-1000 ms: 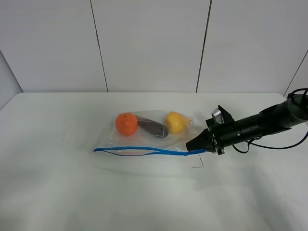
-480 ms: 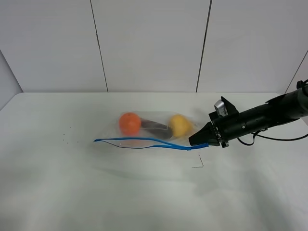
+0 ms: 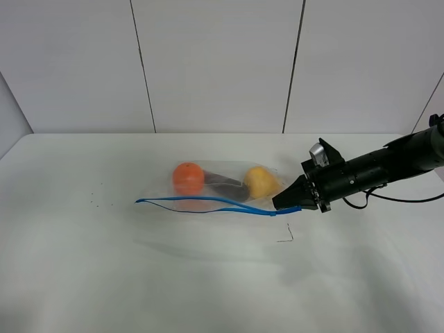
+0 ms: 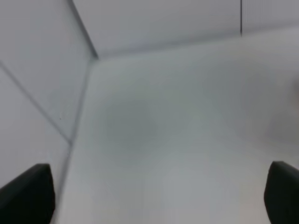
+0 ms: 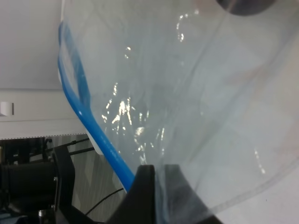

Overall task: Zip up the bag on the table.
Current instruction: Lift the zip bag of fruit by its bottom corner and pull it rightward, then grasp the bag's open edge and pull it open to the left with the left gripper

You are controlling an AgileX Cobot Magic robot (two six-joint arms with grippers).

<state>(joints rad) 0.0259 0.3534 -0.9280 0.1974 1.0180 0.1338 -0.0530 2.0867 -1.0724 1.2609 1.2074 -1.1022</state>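
On the white worktop (image 3: 208, 291), nearest the camera, a small bent dark mark (image 3: 286, 236) sits just in front of the right end effector (image 3: 279, 203). Behind it, near the worktop's middle, lies the clear zip bag (image 3: 215, 194), its blue zipper strip (image 3: 208, 202) along the near long edge, running from the left end across to the end effector's tip. The right end effector reaches in from the right, low and almost level, and is clamped narrow on the bag's right-hand corner at the end of the zipper strip. The right wrist view shows crinkled plastic pinched between the dark fingers (image 5: 142, 186), with the strip's two blue tracks standing apart farther along.

Inside the bag, behind the strip, are an orange (image 3: 187, 178) at the left, a dark elongated item (image 3: 223, 186) in the middle and a yellow fruit (image 3: 259, 182) at the right, closest to the grip.

The left end effector (image 4: 154, 196) shows only in its own blurred wrist view, fingers spread wide, holding nothing. Pale wall panels (image 3: 208, 62) stand behind the worktop.
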